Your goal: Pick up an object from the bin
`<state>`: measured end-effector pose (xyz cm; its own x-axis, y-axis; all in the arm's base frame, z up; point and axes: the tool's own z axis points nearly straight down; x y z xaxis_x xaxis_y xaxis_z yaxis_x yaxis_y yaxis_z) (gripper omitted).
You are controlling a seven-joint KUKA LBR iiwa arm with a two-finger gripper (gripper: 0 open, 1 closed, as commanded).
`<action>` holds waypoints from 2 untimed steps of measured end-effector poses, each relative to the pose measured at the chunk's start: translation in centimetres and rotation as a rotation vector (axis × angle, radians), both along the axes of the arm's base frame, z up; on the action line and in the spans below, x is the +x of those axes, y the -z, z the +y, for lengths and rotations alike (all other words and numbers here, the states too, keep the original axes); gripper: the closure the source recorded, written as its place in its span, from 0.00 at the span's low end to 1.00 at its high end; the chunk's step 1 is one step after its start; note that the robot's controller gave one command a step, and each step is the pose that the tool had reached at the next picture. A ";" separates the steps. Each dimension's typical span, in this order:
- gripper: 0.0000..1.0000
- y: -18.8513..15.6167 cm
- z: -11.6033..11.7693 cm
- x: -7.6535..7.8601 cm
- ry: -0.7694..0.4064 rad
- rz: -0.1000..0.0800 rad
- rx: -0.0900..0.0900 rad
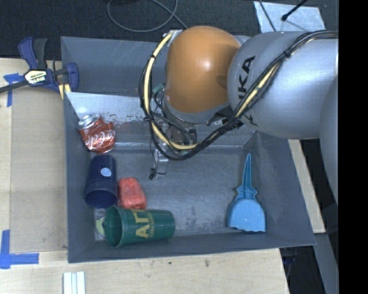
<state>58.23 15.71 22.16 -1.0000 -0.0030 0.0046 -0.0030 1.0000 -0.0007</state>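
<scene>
A light tan worktop (190, 273) extends along the lower edge of the camera view. At the top of the view, the background is a dark surface (75, 17) with a loose grey cable (121, 26) lying on it. A pale sheet (270, 20) occupies the upper right.

The arm (299, 80) is a thick, rounded tube of smooth silver-grey metal, with large black letters (248, 68) printed on its side and partly crossed by wiring. A glossy orange cover (198, 66), shaped like a dome, caps the wrist. Yellow cables (147, 74) and black ones loop round this cover, run along the silver casing and bunch among dark fittings under the dome. Beneath them is the gripper (156, 169), a slim piece of grey metal.
</scene>
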 end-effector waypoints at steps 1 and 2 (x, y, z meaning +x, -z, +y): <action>0.00 -0.5 -0.1 0.1 0.003 -0.008 0.002; 0.00 3.3 1.0 -0.7 0.099 -0.010 0.002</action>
